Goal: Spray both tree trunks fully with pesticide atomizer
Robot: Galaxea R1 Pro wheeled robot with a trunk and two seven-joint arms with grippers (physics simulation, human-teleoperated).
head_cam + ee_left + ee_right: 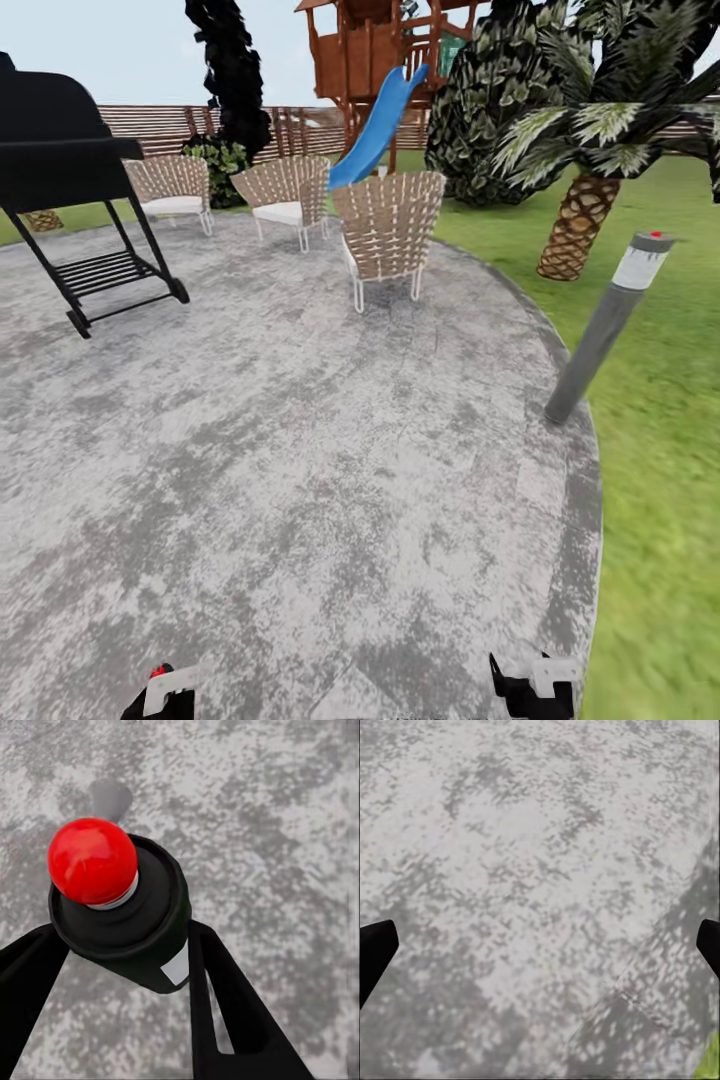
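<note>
A wide patio of mottled grey stone paving fills most of the head view, curving to meet green lawn on the right. A brown slatted fence runs along the far edge, with a wooden playhouse and its blue slide in front of it. A short palm with a criss-cross tan trunk stands on the grass to the right. At the left sits a black grill on a stand. Three woven wicker chairs stand at the far side of the paving, near the slide. A thin grey bollard post with a red top leans at the patio's right edge.

In the left wrist view, the left gripper is clamped on the pesticide atomizer, a dark bottle with a red ball-shaped top and a small white label (one black finger presses each side of it), held above the paving. In the right wrist view, the right gripper holds nothing, its fingers spread wide over bare stone.
</note>
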